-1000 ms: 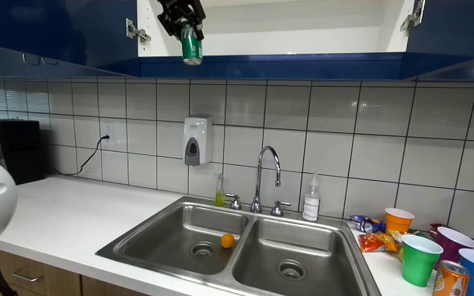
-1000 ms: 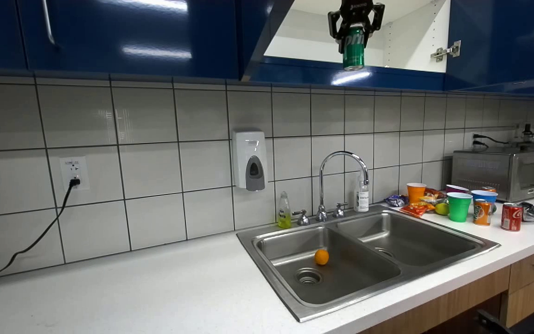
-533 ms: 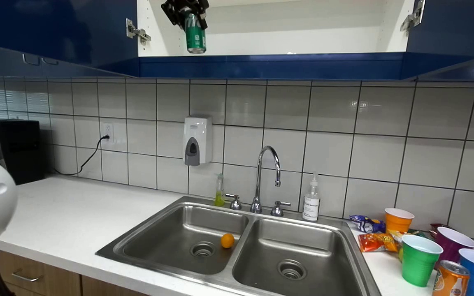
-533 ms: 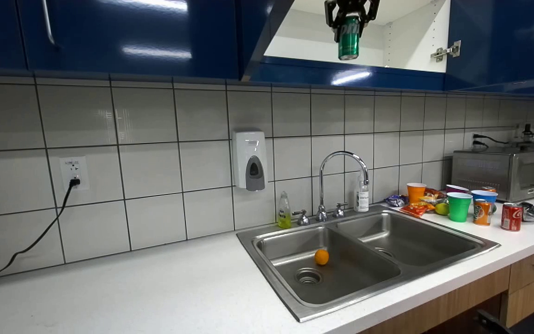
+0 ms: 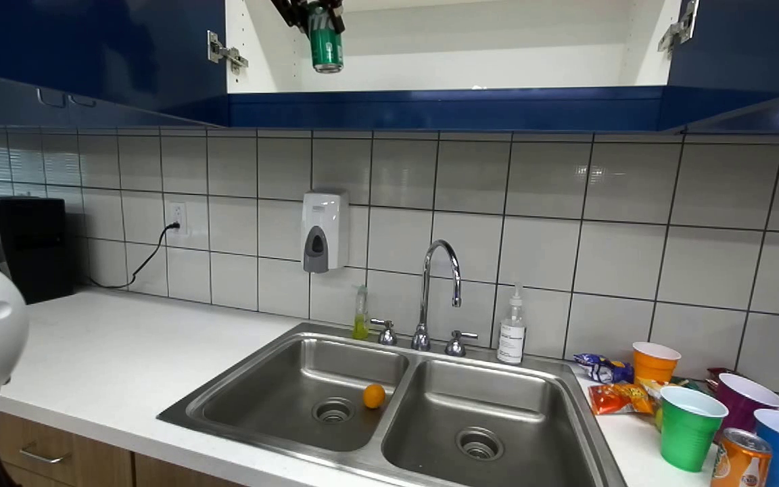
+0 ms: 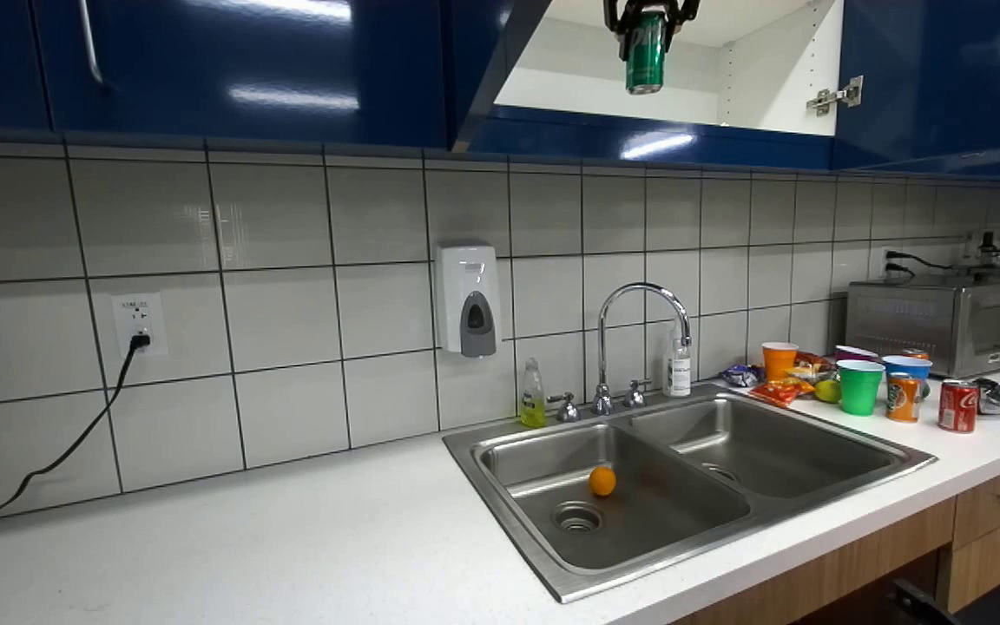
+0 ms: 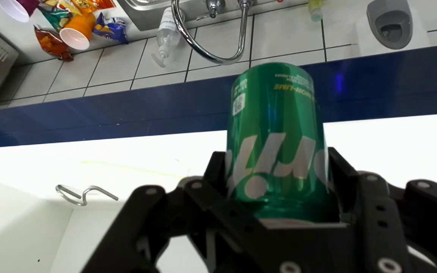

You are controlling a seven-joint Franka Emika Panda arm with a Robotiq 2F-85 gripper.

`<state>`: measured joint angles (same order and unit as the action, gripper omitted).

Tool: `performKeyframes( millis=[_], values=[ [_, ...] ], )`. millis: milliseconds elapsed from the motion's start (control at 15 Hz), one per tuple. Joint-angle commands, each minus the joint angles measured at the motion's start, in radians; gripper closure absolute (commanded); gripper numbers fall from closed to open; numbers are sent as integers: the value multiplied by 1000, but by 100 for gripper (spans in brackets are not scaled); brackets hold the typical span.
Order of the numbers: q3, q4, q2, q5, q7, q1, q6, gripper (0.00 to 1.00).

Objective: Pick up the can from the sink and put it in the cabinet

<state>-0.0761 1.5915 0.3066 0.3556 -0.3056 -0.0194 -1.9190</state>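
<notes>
The can [image 7: 275, 125] is clamped in the end effector [image 7: 276, 167] and held at the open cabinet [image 5: 484, 54]; whether it's past the lip [image 5: 443, 108] can't be told. Its base should be kept above that, then set flat before release (the bent metal piece [image 7: 84, 201] farther right should be dodged). An orange ball [image 6: 601, 480] is seen below, in the sink [image 6: 519, 521].

The green can [image 7: 273, 113] bears pale and yellow lettering [image 7: 271, 151]; the gripper [image 7: 276, 161] is black, the cabinet [image 5: 443, 109] blue, white inside.
</notes>
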Motion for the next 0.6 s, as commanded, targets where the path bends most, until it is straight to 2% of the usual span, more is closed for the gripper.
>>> performKeyframes(
  millis=[0, 533],
  values=[
    [-1, -92, -56, 5, 42, -15, 20, 60],
    [26, -184, -140, 19, 51, -15, 4, 60]
  ],
)
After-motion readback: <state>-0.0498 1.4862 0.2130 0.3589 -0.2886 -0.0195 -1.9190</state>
